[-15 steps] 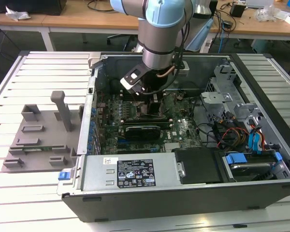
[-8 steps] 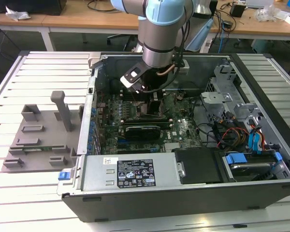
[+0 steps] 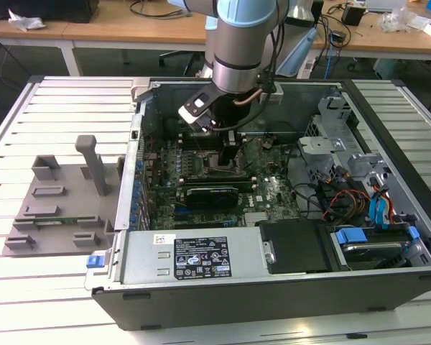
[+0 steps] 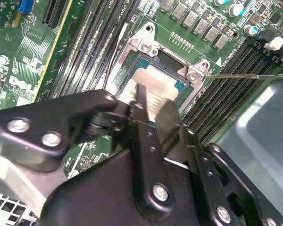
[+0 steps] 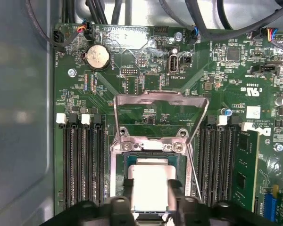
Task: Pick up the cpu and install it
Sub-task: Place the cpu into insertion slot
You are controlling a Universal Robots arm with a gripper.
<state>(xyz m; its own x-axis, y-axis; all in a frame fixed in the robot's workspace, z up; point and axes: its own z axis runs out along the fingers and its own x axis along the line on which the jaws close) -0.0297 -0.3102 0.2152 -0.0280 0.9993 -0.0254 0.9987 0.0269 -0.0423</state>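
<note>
— The gripper point(image 4: 154, 99), what is it built from?
— Matte black plates, rounded and linked, pinned with silver screws point(image 4: 160, 192) (round heads, bright against the black).
— And above the gripper?
— The arm point(image 3: 237, 61): a silver-grey round tube with a dark band, then a pale blue cap point(image 3: 246, 13) farthest from the gripper.
— Anything attached?
— A small white-and-black box point(image 3: 199, 108) just above the gripper, off to one side. Black cables point(image 3: 274, 50) and a tan cable point(image 3: 253, 97) run along the tube.

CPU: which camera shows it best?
First wrist view: the CPU lies top-up in the socket, the hand closing on its sides. Second wrist view: slanted, partly behind the fingers. Exterior view: the arm stands over that spot.
</note>
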